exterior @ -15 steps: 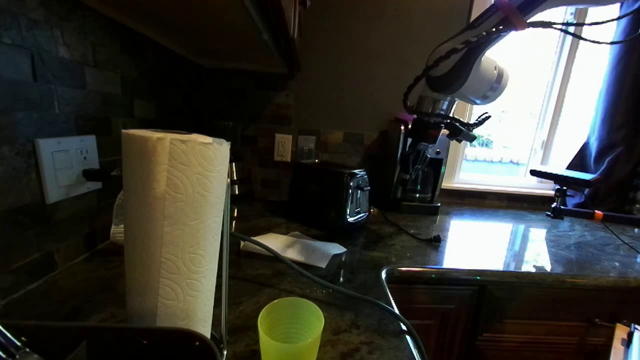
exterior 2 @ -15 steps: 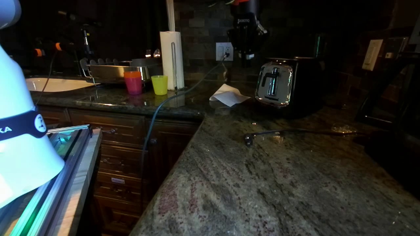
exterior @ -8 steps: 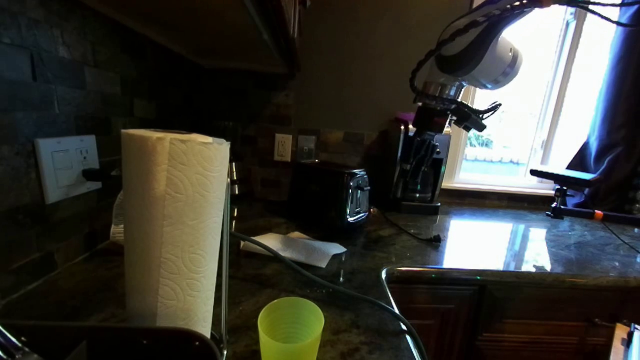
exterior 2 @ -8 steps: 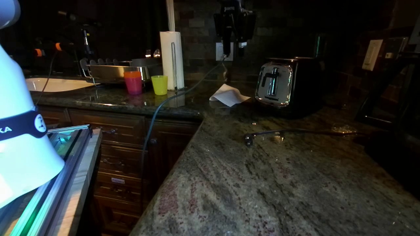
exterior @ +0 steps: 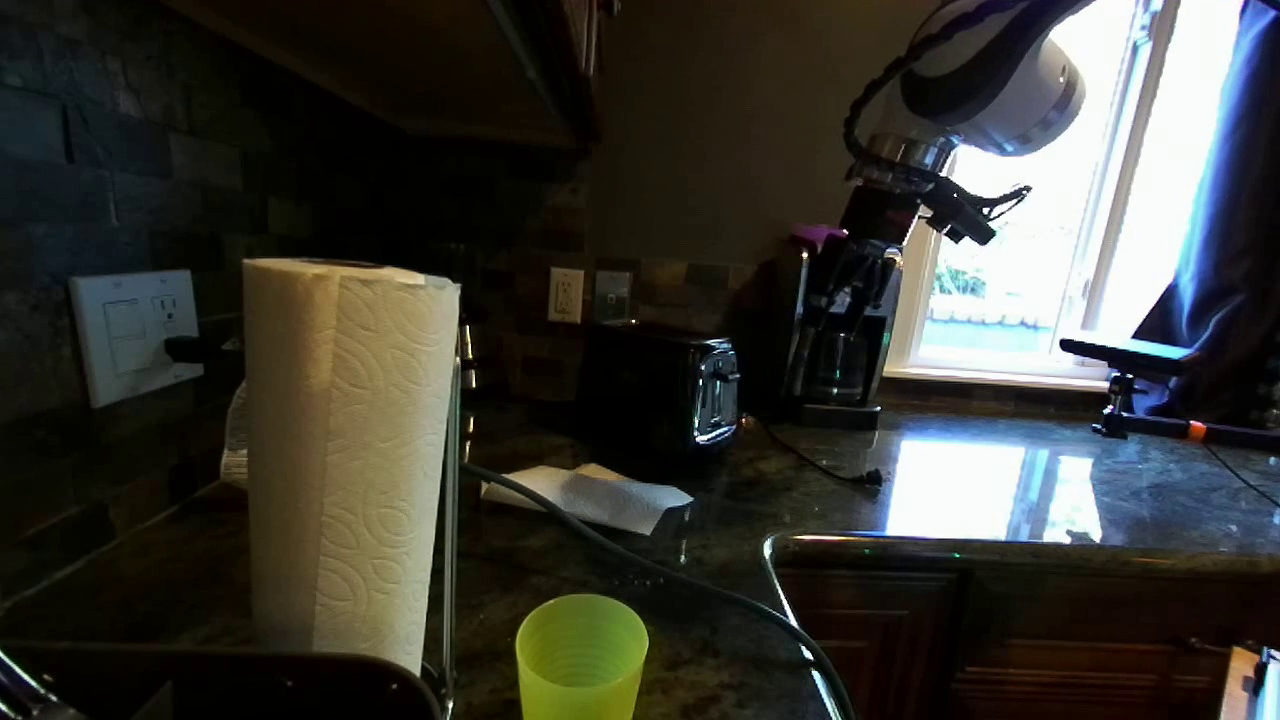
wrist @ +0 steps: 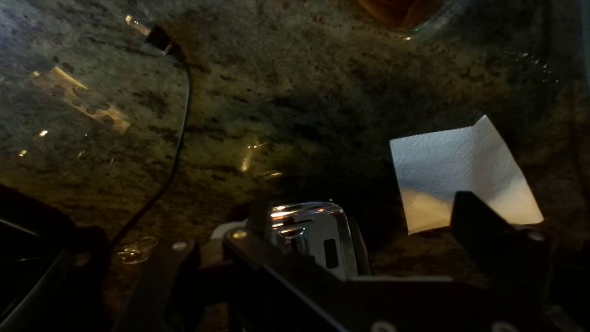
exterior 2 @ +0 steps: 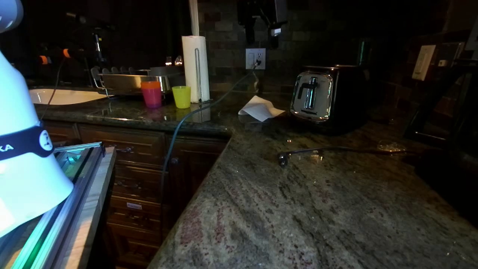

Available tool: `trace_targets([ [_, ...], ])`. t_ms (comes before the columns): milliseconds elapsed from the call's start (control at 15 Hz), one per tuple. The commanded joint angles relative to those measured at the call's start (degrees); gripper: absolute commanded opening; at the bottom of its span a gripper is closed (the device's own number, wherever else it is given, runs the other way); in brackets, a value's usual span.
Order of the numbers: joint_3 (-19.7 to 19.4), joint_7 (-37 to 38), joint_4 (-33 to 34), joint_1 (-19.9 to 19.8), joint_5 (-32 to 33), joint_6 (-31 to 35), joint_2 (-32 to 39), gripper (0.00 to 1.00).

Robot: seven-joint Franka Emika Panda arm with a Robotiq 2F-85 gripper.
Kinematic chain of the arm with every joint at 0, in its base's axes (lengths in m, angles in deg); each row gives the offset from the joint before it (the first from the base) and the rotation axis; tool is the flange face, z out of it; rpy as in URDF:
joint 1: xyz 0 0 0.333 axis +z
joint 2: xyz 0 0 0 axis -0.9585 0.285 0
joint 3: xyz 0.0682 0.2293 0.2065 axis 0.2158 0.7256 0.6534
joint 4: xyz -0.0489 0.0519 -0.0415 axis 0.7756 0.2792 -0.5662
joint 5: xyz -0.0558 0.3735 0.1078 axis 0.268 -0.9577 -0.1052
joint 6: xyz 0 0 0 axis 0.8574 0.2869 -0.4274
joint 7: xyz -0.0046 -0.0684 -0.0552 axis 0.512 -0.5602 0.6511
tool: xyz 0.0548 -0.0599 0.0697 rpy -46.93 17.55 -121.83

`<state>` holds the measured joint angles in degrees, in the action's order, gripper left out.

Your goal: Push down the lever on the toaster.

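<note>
Dim stone bench, a black toaster standing on it.
In an exterior view, it stands near a coffee maker. In an exterior view, the lever sits high on its front, a paper sheet nearby. In the wrist view, the fingers are spread, one hiding part of the toaster.

In an exterior view, window blazing, upper right | stone-tile backsplash deep in shadow, left | granite countertop gleaming, right
</note>
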<state>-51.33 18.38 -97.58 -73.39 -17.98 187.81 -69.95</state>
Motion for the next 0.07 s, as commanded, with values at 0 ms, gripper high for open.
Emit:
trace_targets([
  [0,-0.62,0.35,0.05,0.66,0.38,-0.13,-0.03,0.99],
])
